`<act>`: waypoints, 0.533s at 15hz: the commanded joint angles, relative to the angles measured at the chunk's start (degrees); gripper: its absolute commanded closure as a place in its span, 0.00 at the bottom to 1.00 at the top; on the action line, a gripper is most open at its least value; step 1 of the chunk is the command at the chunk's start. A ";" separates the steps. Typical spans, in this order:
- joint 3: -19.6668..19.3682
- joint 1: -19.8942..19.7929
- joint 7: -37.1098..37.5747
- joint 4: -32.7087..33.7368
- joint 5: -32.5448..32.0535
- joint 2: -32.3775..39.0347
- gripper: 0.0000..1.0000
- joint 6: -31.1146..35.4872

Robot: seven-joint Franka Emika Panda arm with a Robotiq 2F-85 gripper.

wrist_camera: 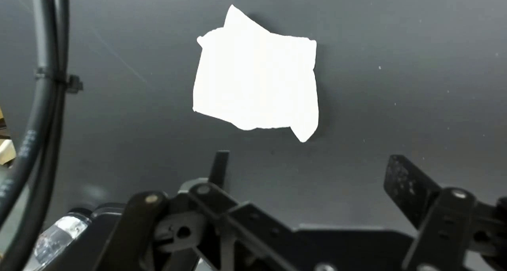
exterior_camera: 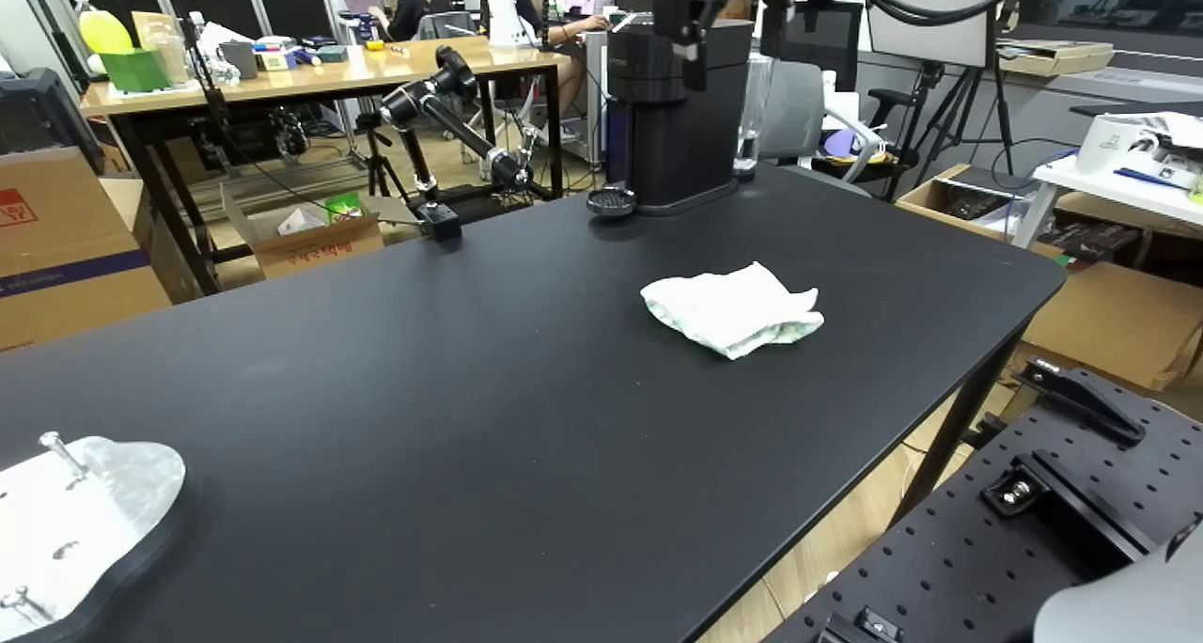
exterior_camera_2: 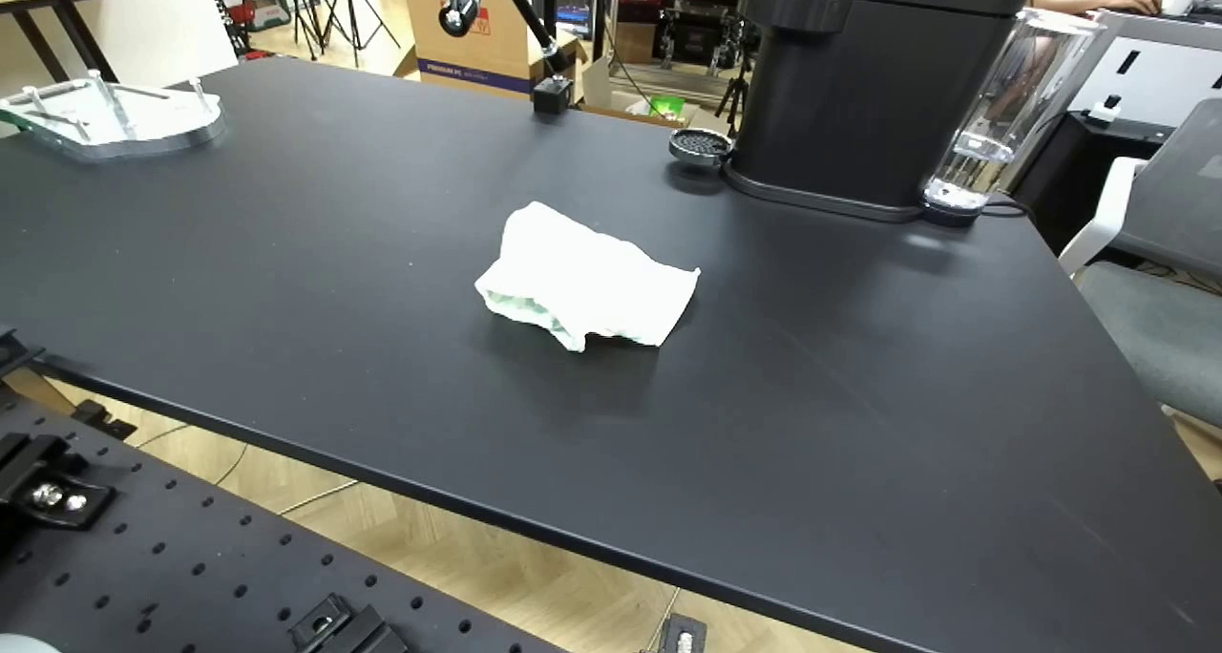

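Across most of both exterior views you have the black table [exterior_camera: 423,408], its near edge slanting down to the bottom of the frame. Past that edge, at the lower right of an exterior view, you see part of a perforated black board [exterior_camera: 940,530]. On the table, at the upper right of an exterior view, stands a tall black machine [exterior_camera_2: 859,109]. Left of centre near the top of an exterior view, a jointed black arm [exterior_camera: 406,107] rises from the table's far edge. At the lower left of an exterior view lies a metal plate [exterior_camera: 122,502] with bolts [exterior_camera: 61,453] sticking up. At the machine's side you have a clear cylinder [exterior_camera_2: 998,128]. Your gripper [wrist_camera: 309,156] shows along the bottom of the wrist view, its fingers [wrist_camera: 408,184] spread wide apart with the table visible between the tips. Nearest to it you find the white cloth [wrist_camera: 255,81], lying folded on the table: upper middle of the wrist view, just past the fingertips and apart from them, and close to the middle of the frame in both exterior views. Smallest, a round dark grate [exterior_camera_2: 702,147] sits at the machine's foot, toward the top of both exterior views.
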 commanded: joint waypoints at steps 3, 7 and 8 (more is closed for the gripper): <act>-1.30 -1.74 -2.56 -2.49 0.12 -0.94 0.00 -0.39; -0.28 -2.38 -0.87 -3.43 -2.15 -0.71 0.00 2.66; -0.57 -2.32 -1.48 -3.88 -2.07 -0.12 0.00 4.10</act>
